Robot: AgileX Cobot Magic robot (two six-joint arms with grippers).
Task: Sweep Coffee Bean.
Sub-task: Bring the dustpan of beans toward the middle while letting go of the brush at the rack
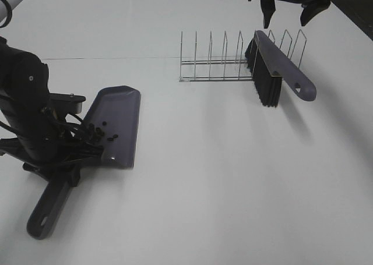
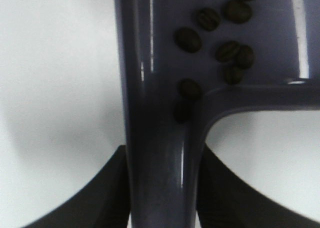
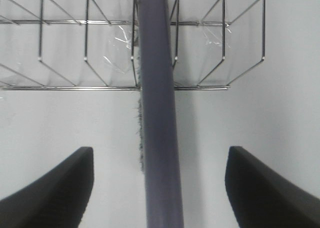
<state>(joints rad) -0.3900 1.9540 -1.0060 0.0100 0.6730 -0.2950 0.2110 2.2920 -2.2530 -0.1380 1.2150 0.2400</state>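
The grey-purple dustpan (image 1: 116, 125) lies on the white table at the left, its handle (image 1: 48, 209) pointing toward the front edge. Several dark coffee beans (image 1: 100, 132) sit in it near the handle; the left wrist view shows them close up (image 2: 227, 50). My left gripper (image 1: 73, 154) is shut on the dustpan handle (image 2: 162, 178), one finger (image 2: 107, 198) on each side. The grey-purple brush (image 1: 277, 67) leans in the wire rack (image 1: 221, 61). My right gripper (image 1: 287, 11) is open and empty above the brush (image 3: 159, 118).
The wire rack (image 3: 75, 52) stands at the back centre-right with the brush resting in one of its slots. A dark edge (image 1: 355, 11) runs along the far right of the table.
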